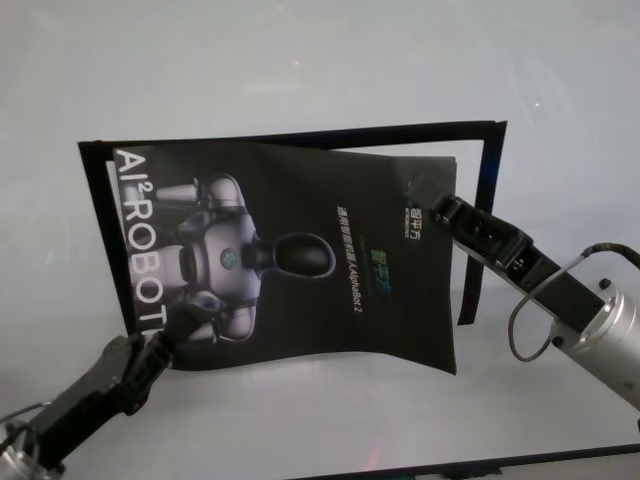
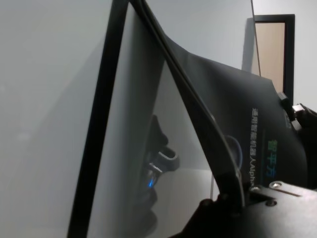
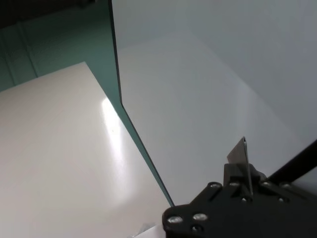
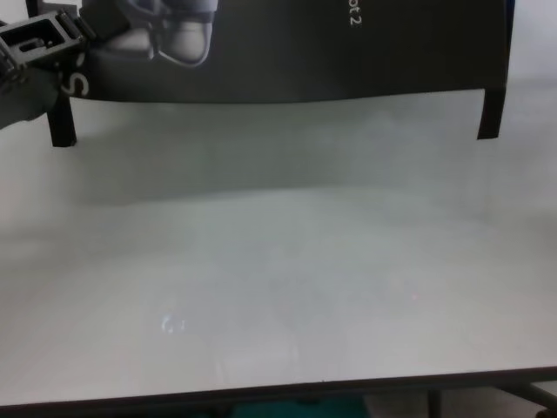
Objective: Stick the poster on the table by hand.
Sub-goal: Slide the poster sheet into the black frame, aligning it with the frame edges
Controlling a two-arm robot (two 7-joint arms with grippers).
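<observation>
Black and glossy, the poster (image 1: 290,265) fills the middle of the head view, lifted off the white table (image 1: 300,60) and bowed, probably so it can be squared inside the black tape outline (image 1: 490,180) before pressing down. Left gripper (image 1: 170,335) pinches its lower-left corner; right gripper (image 1: 440,205) pinches the upper-right corner. The left wrist view shows daylight under the sheet; the chest view shows its sagging near edge.
</observation>
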